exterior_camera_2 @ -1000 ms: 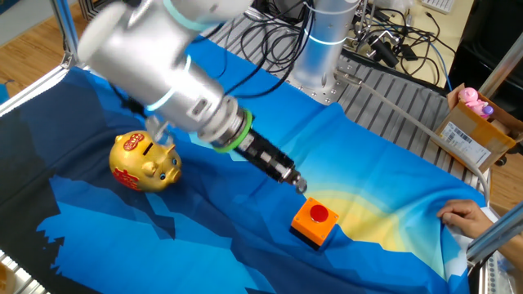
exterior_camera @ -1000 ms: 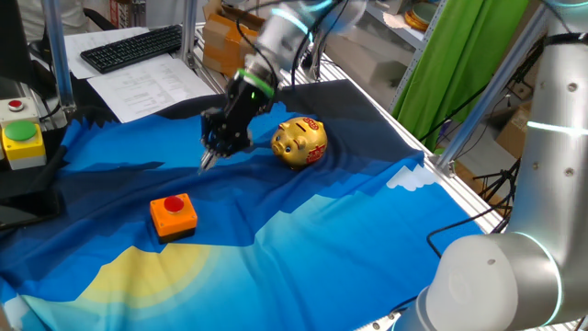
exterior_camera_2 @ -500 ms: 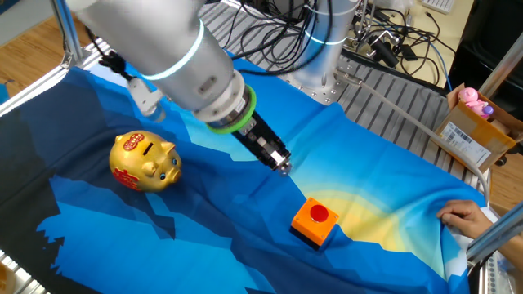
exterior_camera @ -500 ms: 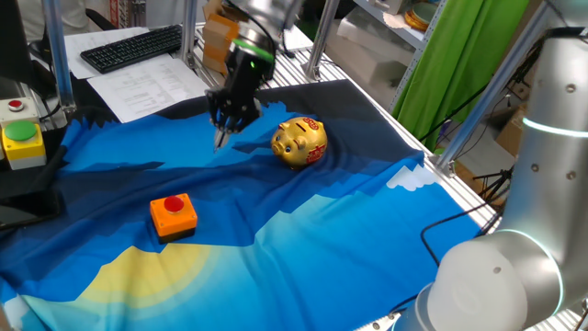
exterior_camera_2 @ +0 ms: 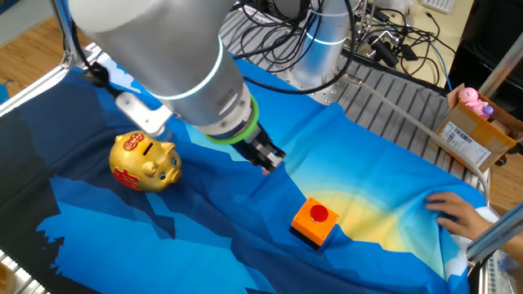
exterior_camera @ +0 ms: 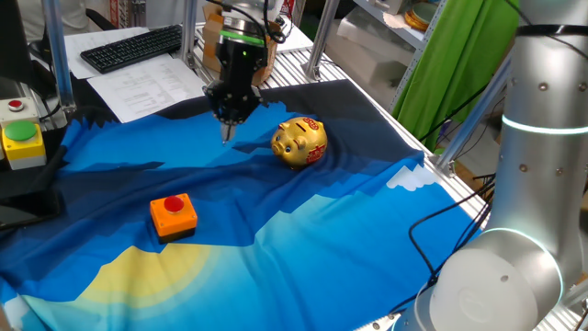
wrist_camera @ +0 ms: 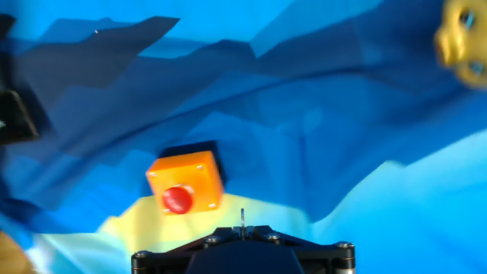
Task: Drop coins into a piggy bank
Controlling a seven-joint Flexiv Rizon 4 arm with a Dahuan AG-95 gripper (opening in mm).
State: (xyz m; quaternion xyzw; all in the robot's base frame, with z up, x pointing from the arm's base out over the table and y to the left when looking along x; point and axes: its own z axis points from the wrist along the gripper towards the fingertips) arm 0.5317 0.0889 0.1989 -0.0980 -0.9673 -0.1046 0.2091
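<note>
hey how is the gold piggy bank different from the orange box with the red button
The piggy bank is rounded, pig-shaped and shiny gold with red marks; the orange box is square, matte and plain orange. The piggy bank has a coin slot on top; the orange box carries a round red button instead. The piggy bank sits farther from the gripper than the orange box does. Both rest on the blue cloth, untouched.

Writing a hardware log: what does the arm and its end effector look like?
The arm has thick, glossy silver-white links with a glowing cyan ring at the joints. A green band sits above the black wrist. The end effector is black, tapering to thin fingers.
</note>
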